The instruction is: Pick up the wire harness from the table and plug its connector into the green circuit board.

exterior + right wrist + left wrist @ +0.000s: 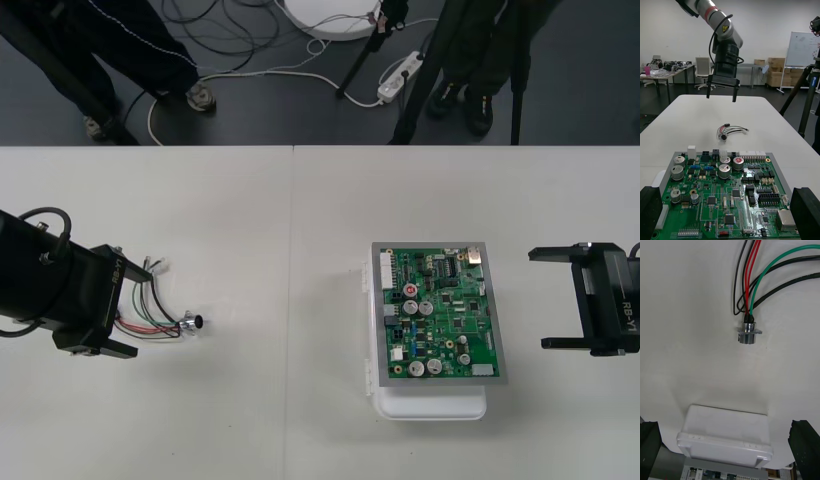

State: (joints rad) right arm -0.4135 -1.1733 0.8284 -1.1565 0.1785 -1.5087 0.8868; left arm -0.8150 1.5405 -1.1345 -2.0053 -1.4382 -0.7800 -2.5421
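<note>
The left claw [132, 308] is seen with its two black fingers spread wide and nothing gripped. It is held above the table [250, 220], clear of the surface, as the right wrist view [721, 91] makes plain. The wire harness [155, 312] lies loose on the table directly beneath this claw, and in the front view its thin red, black and green wires are seen between the open fingers. The round metal socket [192, 323] is found just beyond the fingertips, on the side facing the circuit board. In the left wrist view the socket [748, 333] is seen resting on its flange with the wires [752, 281] fanning away from it. The end away from the socket carries the white plug.

Well beyond the socket, across bare table, the green circuit board [440, 315] is set flat on its white base [430, 405]. No wire is joined to it.

The right claw [552, 298] is parked just past the board's far side, its fingers also spread apart and empty. The board [726, 195] is framed between them in the right wrist view.
</note>
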